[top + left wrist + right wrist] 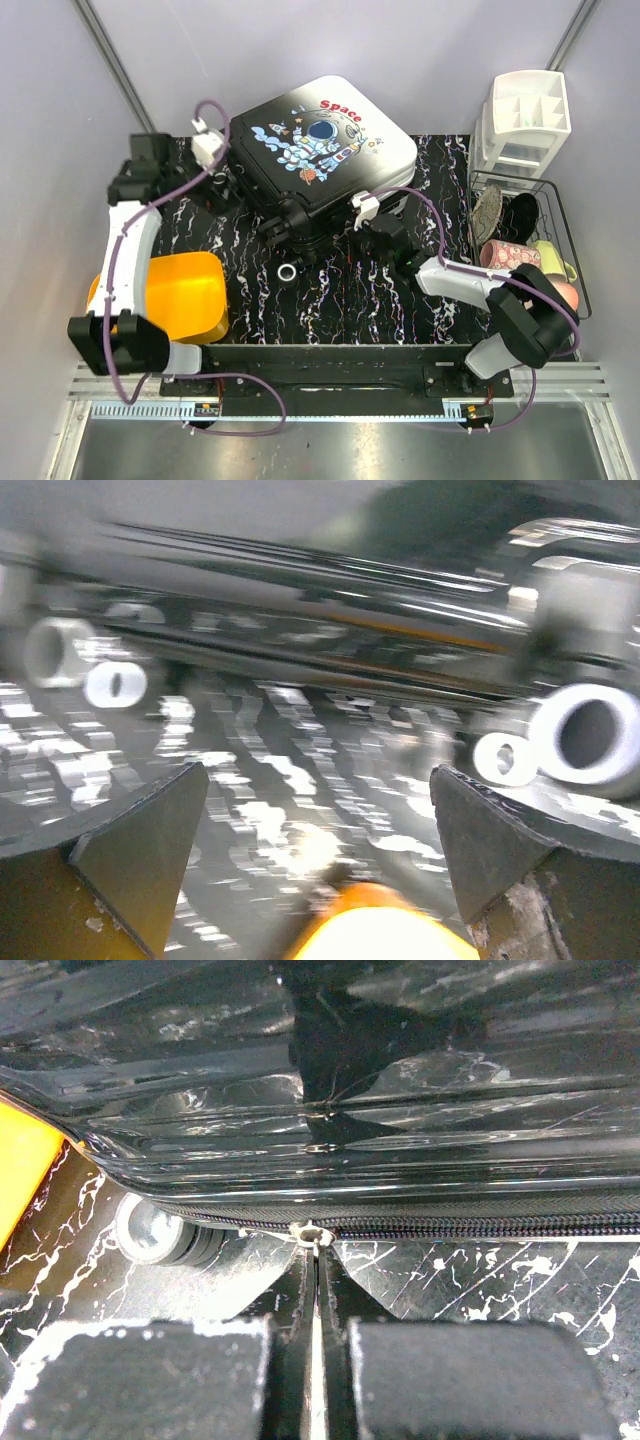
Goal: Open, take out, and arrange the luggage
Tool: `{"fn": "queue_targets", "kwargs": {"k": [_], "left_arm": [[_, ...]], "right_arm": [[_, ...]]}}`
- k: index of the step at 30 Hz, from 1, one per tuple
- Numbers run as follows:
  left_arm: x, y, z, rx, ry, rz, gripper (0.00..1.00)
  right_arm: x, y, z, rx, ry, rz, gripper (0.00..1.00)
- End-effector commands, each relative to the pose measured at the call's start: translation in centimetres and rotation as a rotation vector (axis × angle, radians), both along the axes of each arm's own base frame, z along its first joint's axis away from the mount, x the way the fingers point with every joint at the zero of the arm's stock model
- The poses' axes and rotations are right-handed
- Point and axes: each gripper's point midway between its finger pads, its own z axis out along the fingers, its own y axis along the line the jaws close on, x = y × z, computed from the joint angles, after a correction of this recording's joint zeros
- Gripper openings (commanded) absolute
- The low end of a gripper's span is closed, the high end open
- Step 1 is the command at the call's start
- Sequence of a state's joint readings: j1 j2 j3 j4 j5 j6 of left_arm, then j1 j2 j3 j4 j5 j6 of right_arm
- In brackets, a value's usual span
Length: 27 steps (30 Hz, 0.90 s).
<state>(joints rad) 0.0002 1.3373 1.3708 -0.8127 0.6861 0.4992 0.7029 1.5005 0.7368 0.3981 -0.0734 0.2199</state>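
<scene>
Glossy luggage (400, 1110); right gripper (316, 1256) apparently pinches zipper (480, 1226).

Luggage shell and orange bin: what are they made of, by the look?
Luggage: hard glossy plastic shell, probably; mirror-sharp reflections in the right wrist view, woven zipper at the seam. Orange bin: smooth moulded plastic, seemingly; soft sheen, rounded corners.

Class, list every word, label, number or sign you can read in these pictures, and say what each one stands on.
"Space", in red, on the white front of the small black hard-shell suitcase.
Small sticker on the metal rail by the arm bases: too small to read.
Left wrist view: blurred, nothing readable.
Right wrist view: no text around the zipper pull.
</scene>
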Motion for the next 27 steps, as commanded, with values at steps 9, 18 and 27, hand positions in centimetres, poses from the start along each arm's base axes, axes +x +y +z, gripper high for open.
{"fn": "queue_targets", "kwargs": {"k": [9, 18, 27], "left_arm": [[16.3, 14.6, 0.9, 0.362, -0.175, 0.164, 0.99], [20.9, 13.2, -1.9, 0.234, -0.182, 0.113, 0.98], [23.7, 11.2, -4.5, 0.201, -0.192, 0.085, 0.94]], "right_arm": [[1.6, -0.6, 4.0, 0.051, -0.119, -0.006, 0.00], [2.2, -1.3, 3.9, 0.041, -0.119, -0.019, 0.00], [3.5, -1.2, 4.3, 0.036, -0.136, -0.029, 0.00]]}}
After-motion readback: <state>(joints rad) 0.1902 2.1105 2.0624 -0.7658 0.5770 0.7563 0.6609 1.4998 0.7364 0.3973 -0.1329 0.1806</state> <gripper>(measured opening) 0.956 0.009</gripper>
